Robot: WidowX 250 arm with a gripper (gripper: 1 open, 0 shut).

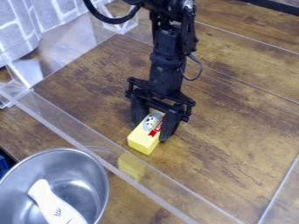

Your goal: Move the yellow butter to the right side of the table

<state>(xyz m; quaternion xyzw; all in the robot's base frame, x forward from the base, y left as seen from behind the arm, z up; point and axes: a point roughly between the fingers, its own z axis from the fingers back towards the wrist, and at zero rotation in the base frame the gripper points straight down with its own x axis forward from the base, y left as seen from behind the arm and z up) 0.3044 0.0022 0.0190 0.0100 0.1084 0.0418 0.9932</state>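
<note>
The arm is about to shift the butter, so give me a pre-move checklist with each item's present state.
- Gripper over the butter: ok, its fingers come down at the block's far end.
- Gripper closed on the butter: ok, the fingers stand in against its sides.
- Butter lifted off the table: not yet, it still rests there.
- Butter on the right side of the table: not ok, it lies near the clear plastic strip.
- Butter apart from the steel bowl: ok, there is a gap between them.
</note>
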